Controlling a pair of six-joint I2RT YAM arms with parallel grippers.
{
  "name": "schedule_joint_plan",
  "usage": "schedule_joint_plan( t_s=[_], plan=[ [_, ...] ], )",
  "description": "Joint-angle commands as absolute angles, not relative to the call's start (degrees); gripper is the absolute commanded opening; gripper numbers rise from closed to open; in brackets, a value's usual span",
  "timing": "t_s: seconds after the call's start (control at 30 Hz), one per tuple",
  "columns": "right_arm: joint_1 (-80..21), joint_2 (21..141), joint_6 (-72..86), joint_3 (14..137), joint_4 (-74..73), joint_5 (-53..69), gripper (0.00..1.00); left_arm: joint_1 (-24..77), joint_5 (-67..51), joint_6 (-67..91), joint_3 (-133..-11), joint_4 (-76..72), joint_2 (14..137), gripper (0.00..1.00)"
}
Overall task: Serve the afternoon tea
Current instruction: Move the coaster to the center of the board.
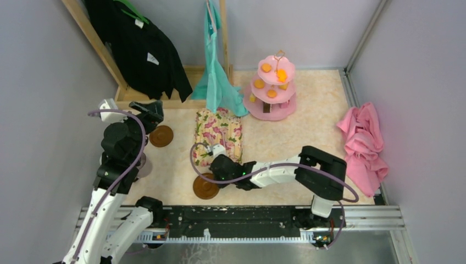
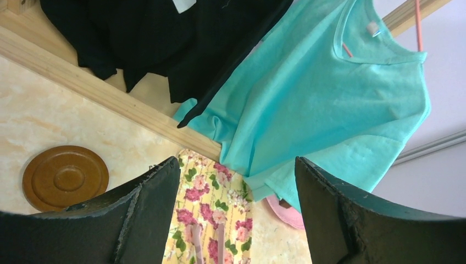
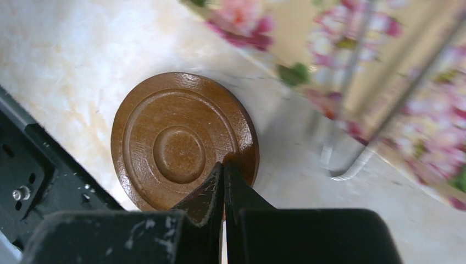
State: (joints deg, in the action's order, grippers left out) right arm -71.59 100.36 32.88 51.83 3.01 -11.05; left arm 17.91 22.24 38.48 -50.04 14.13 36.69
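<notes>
Right gripper (image 3: 223, 165): the two dark fingers fill the bottom of the wrist view, pressed together with nothing between them. Their tips lie over the rim of the near saucer (image 3: 165, 137), whose ringed centre sits just left of and beyond them; contact with the wood cannot be judged. A floral cloth (image 3: 384, 82) beyond and to the right of the tips is blurred. Left gripper (image 2: 236, 162): fingers spread wide and empty. The far saucer (image 2: 65, 177) lies flat well to the left of the left finger, its lower edge cut off by that finger. A teal shirt (image 2: 329, 99) and a black garment (image 2: 165, 38) hang beyond the fingers. From above, the stand (image 1: 273, 88) with its orange snacks (image 1: 266, 67) stands well apart from both grippers; snacks on the lower tiers are too small to identify. A mauve-grey object (image 1: 145, 166) is mostly hidden by the left arm.
</notes>
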Motion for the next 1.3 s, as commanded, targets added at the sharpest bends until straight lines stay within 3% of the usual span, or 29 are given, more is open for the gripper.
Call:
schedule_joint_plan(
  t_s=[0.0,0.67,1.03,1.27],
  plan=[
    [-66.8,97.7,36.1,43.9,-7.5,-15.2,0.00,18.1,20.8,38.0,-48.2,13.1,36.8,0.82],
    [-56.4,72.5,52.7,25.5,-20.4,-21.8,0.00,18.1,17.7,39.9,-41.3,9.4,38.2,0.82],
    [-45.0,62.8,62.6,26.5,-33.0,-27.4,0.00,18.1,15.1,42.2,-35.5,4.7,41.3,0.82],
    [-37.1,62.6,66.0,30.6,-38.6,-32.1,0.00,18.1,15.1,43.5,-33.2,2.6,43.5,0.82]
  ],
)
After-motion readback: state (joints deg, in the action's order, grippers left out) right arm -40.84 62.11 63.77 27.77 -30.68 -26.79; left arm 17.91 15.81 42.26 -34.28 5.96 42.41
